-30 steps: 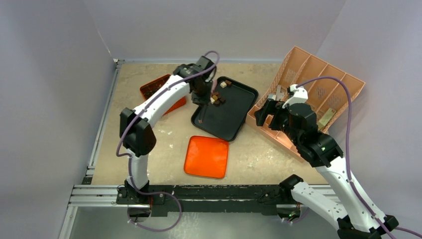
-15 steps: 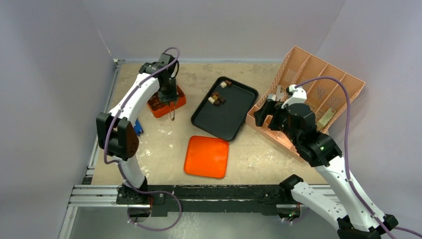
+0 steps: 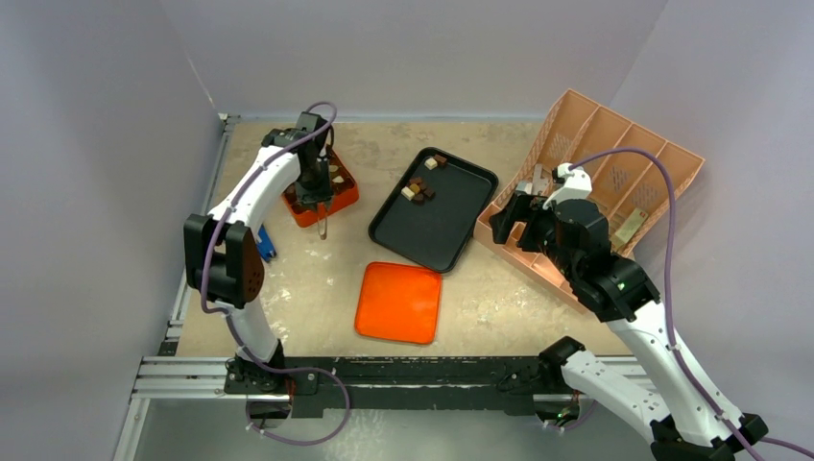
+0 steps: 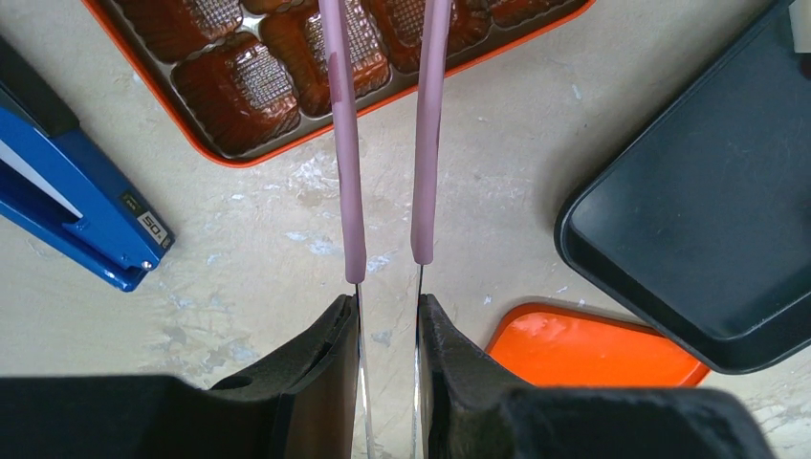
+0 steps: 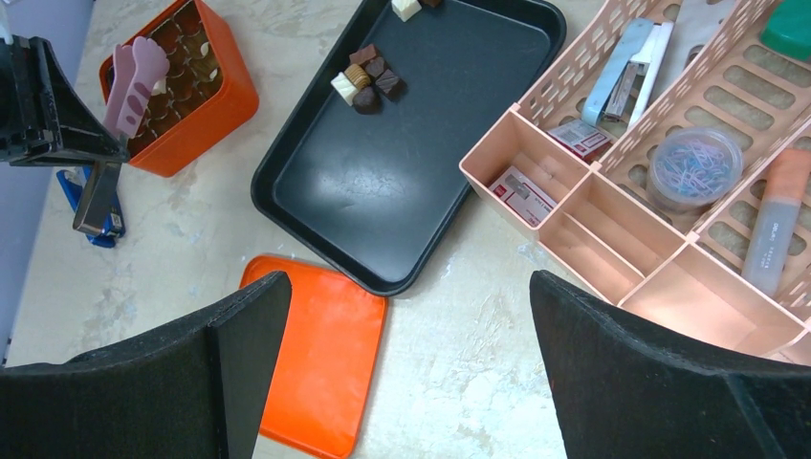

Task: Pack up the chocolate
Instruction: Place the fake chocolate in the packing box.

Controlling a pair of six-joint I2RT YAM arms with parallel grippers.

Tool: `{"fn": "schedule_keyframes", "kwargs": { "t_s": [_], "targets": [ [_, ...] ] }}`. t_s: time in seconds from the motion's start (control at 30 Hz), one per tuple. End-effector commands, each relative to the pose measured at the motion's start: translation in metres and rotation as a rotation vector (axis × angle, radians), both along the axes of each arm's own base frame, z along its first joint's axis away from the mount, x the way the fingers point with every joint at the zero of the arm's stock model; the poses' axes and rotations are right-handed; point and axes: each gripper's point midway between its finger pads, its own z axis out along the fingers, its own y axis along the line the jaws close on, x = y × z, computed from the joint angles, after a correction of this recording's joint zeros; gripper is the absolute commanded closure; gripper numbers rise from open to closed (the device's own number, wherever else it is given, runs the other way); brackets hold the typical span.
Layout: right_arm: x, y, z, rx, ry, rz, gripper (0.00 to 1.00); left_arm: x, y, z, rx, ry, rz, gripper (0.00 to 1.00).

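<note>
A blue stapler point(image 4: 76, 206), cut off by the frame, lies just left of the left gripper point(image 4: 387, 316), whose black jaws are pinched narrow on thin metal tweezers point(image 4: 346, 143) with matte pink sleeves; their tips run out of view ahead, over a glossy orange box point(image 4: 234, 91) of ribbed square cells. Ahead and left of the right gripper point(image 5: 406, 335), its 2 jaws wide and empty, tiny brown and cream chocolate point(image 5: 359, 75) cubes cluster at the far end of a smooth black tray point(image 5: 383, 210).
</note>
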Motion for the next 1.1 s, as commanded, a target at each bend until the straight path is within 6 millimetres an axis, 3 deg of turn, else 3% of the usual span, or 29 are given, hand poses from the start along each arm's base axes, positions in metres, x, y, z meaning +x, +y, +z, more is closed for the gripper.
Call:
{"fn": "schedule_keyframes", "kwargs": {
  "t_s": [0.0, 0.3, 0.43, 0.7, 1.07],
  "targets": [
    [0.004, 0.002, 0.015, 0.03, -0.046, -0.006, 0.03, 0.012, -0.001, 0.005, -0.004, -0.058, -0.028, 0.83],
    [0.006, 0.003, 0.019, 0.028, -0.052, -0.004, 0.03, 0.024, 0.006, -0.006, 0.037, -0.054, -0.018, 0.8],
    [0.007, 0.004, 0.022, 0.024, -0.05, 0.001, 0.03, 0.027, 0.009, -0.007, 0.057, -0.049, -0.012, 0.74],
    [0.009, 0.006, 0.023, 0.028, -0.051, 0.003, 0.03, 0.031, 0.008, 0.01, 0.049, -0.098, -0.01, 0.67],
    [0.008, 0.007, 0.023, 0.029, -0.045, 0.007, 0.04, 0.026, -0.003, 0.043, -0.014, -0.149, -0.055, 0.66]
  ]
}}
